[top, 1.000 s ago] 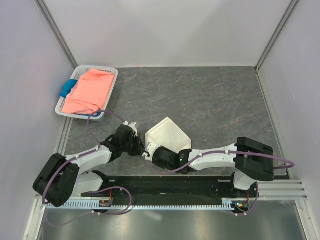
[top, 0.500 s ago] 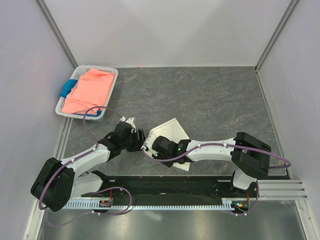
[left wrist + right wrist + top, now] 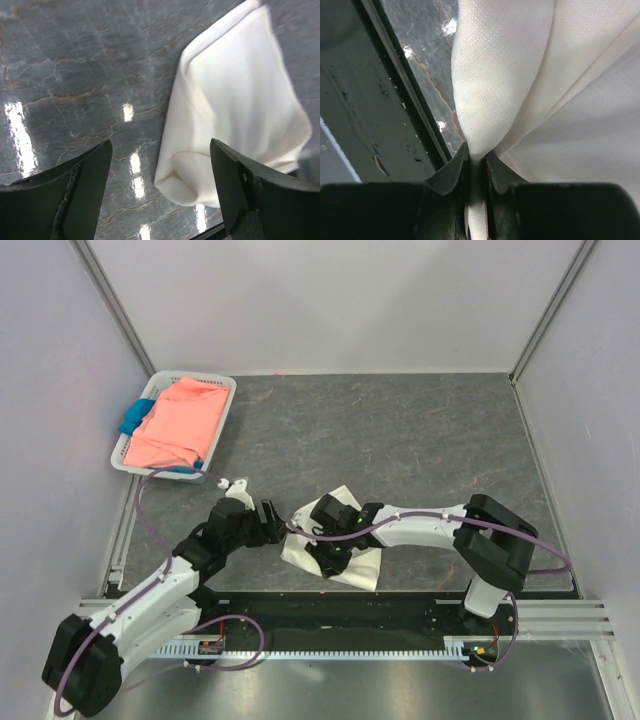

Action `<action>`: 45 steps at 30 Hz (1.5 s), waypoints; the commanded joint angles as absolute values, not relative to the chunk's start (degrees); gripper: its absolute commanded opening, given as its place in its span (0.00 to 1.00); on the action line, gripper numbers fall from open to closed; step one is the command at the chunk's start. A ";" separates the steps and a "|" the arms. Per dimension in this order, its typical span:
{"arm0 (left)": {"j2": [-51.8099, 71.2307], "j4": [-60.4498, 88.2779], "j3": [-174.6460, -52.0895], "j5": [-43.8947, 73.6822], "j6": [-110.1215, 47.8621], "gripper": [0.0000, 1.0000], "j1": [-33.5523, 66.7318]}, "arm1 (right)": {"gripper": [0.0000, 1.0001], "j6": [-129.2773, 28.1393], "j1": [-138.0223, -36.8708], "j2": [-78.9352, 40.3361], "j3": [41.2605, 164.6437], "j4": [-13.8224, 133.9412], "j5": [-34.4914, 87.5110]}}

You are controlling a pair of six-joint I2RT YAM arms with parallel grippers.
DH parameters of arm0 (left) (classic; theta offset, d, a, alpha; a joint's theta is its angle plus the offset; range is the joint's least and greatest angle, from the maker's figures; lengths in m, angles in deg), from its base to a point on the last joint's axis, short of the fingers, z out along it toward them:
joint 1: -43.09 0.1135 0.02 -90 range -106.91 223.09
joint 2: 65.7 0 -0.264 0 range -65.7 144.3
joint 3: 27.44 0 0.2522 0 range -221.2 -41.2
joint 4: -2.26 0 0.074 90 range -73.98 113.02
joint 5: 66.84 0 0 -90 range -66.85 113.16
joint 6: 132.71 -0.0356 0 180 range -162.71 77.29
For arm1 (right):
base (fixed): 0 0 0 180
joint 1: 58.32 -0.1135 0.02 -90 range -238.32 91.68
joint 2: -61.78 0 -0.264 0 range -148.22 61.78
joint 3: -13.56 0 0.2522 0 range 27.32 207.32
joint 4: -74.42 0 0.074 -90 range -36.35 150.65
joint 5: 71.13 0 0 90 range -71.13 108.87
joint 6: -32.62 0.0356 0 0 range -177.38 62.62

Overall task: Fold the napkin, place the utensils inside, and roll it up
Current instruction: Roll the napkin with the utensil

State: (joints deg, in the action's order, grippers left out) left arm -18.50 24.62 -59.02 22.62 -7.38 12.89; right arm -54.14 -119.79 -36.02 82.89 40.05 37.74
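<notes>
The off-white napkin [image 3: 360, 566] lies bunched in loose folds near the table's front edge. My right gripper [image 3: 328, 548] is on top of it and covers its middle. In the right wrist view the right gripper [image 3: 477, 159] is shut on a pinched fold of the napkin [image 3: 510, 65], and the cloth rises from between the jaws. My left gripper [image 3: 278, 525] stands just left of the napkin. Seen from the left wrist, the left gripper [image 3: 161, 146] is open above the rounded near corner of the napkin [image 3: 235, 100] and holds nothing. The utensils are out of view.
A white basket [image 3: 190, 378] at the back left holds a salmon-pink cloth [image 3: 180, 422] and a blue cloth [image 3: 135, 420]. The black base rail [image 3: 340, 610] runs right in front of the napkin at the near edge. Grey walls close in both sides.
The left gripper opened, let go of the napkin and drew back to the left. The right gripper closed on the napkin, and the cloth now lies folded lower, nearer the front edge.
</notes>
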 commanded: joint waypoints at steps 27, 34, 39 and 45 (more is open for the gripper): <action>-15.43 4.07 -49.46 4.87 -9.14 0.59 13.03 | 0.20 -56.86 -106.31 -54.06 89.54 34.99 68.44; -12.35 3.45 -49.99 4.43 -9.66 0.39 13.03 | 0.21 -56.86 -105.69 -53.97 89.63 34.81 68.18; -11.73 7.66 -51.92 7.84 -9.23 0.17 13.03 | 0.31 -56.33 -105.08 -51.87 89.98 34.73 67.39; -10.24 14.17 -55.08 11.72 -7.82 0.02 13.03 | 0.57 -55.36 -104.37 -45.46 90.86 32.10 62.92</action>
